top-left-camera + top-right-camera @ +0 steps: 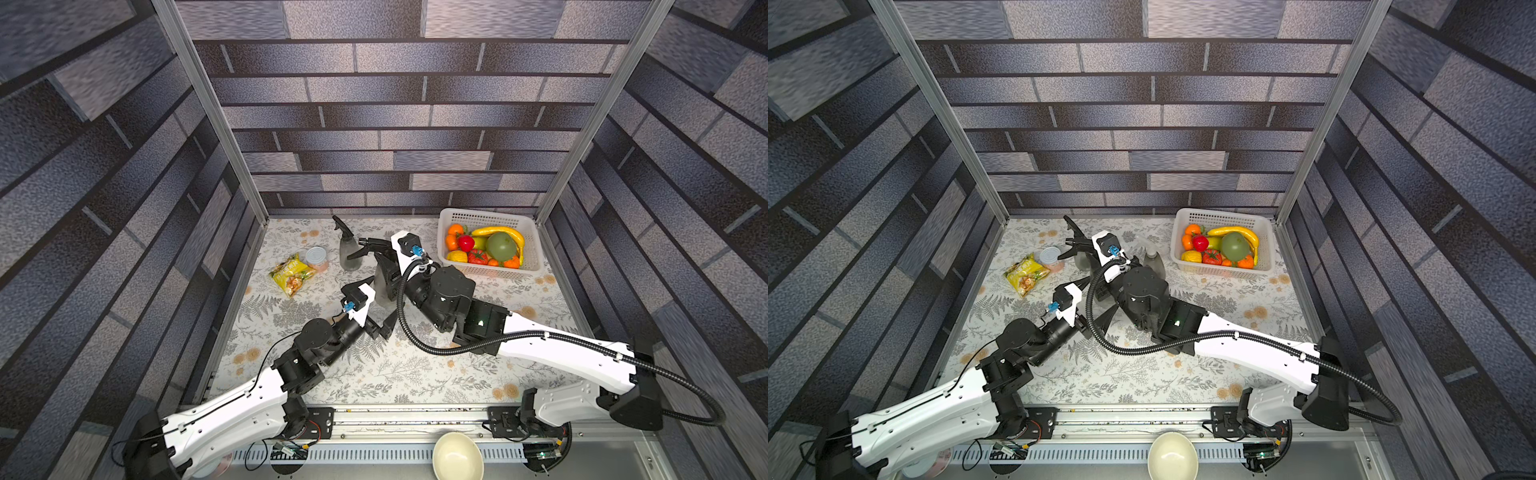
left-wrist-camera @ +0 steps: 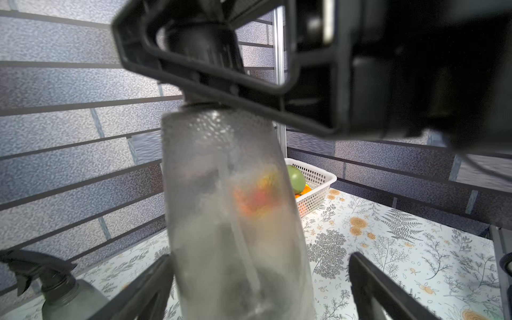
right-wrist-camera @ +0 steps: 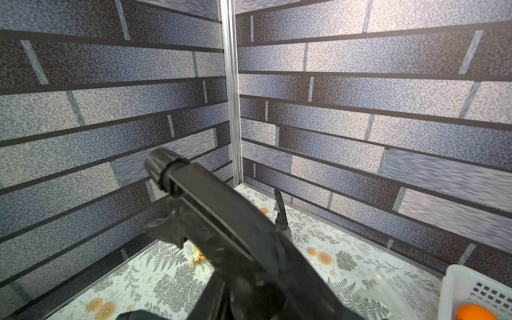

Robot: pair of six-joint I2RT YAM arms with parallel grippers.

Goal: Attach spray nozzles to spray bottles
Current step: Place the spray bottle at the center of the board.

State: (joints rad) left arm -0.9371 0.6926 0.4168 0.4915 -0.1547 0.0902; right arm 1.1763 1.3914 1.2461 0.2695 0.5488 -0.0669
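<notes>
Clamping the angular black plastic spray nozzle (image 3: 221, 221), the right fingers (image 2: 210, 80) hold it on the neck of the smoky, pebble-textured, tapering bottle (image 2: 230, 207) raised above the fern-printed table (image 2: 401, 221); the left fingers (image 2: 382, 293) are spread wide, flanking the bottle's lower body.

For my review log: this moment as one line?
left end effector: open around smoky grey translucent plastic bottle | right end effector: shut on black plastic trigger nozzle atop it
</notes>
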